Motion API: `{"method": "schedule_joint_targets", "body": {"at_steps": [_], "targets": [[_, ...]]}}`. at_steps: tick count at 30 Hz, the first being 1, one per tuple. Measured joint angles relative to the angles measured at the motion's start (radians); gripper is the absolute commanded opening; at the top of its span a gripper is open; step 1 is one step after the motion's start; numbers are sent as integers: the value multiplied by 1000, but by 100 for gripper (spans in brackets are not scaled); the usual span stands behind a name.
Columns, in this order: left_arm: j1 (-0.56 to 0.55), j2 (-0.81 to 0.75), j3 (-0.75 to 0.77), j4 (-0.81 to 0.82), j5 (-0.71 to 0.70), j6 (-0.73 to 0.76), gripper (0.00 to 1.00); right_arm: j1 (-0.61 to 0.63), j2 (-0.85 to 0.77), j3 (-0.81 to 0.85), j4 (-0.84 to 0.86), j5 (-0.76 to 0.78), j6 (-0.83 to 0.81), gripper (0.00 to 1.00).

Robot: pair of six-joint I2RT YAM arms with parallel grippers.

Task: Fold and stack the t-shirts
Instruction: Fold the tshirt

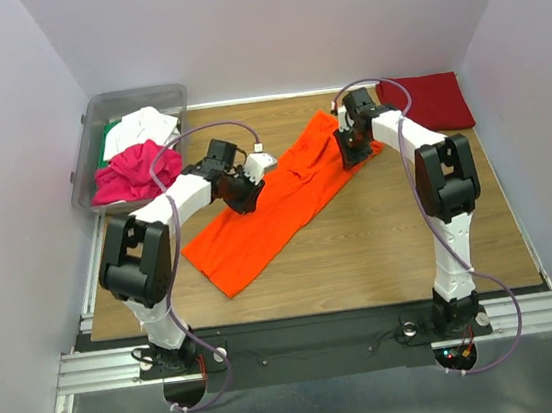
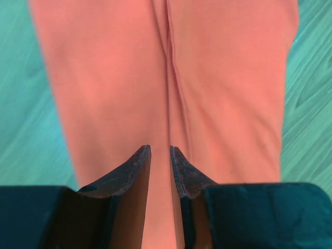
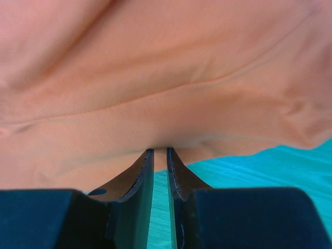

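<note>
The bright orange t-shirt (image 1: pixel 270 219) lies in a long diagonal strip across the middle of the table. My left gripper (image 1: pixel 247 192) sits at its left long edge. In the left wrist view its jaws (image 2: pixel 161 149) stand a narrow gap apart, filled by the orange cloth (image 2: pixel 104 78), which tapers in toward them. My right gripper (image 1: pixel 353 152) is at the strip's far right end. Its jaws (image 3: pixel 160 150) are pinched on the cloth's edge (image 3: pixel 155 67), with bare table showing below. A dark red t-shirt (image 1: pixel 434 98) lies folded at the back right.
A clear plastic bin (image 1: pixel 131 95) stands at the back left. It holds a magenta shirt (image 1: pixel 131 172), a white one (image 1: pixel 141 130) and a green one (image 1: pixel 109 144). White walls close in the table on three sides.
</note>
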Motion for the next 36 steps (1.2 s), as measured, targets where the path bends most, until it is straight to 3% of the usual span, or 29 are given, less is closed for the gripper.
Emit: {"method": "schedule_joint_targets", "body": {"at_steps": [4, 10, 17, 23, 28, 31, 36], "targets": [[0, -99, -76, 1, -68, 92, 33, 0, 0, 41, 6, 34, -1, 22], [1, -121, -232, -14, -158, 189, 28, 0, 68, 79, 16, 55, -6, 21], [-20, -173, -317, 31, -186, 283, 21, -1, 198, 272, 25, 66, -21, 21], [-151, -201, -353, 47, -202, 303, 20, 6, 354, 525, 35, 46, -44, 23], [-311, -167, -305, 35, -102, 214, 26, 10, 484, 740, 38, 41, -69, 28], [-344, -153, -271, -18, -37, 160, 27, 11, 483, 735, 53, 54, -86, 32], [-338, -185, -225, -73, -5, 115, 27, 6, 343, 528, 61, 34, -99, 35]]}}
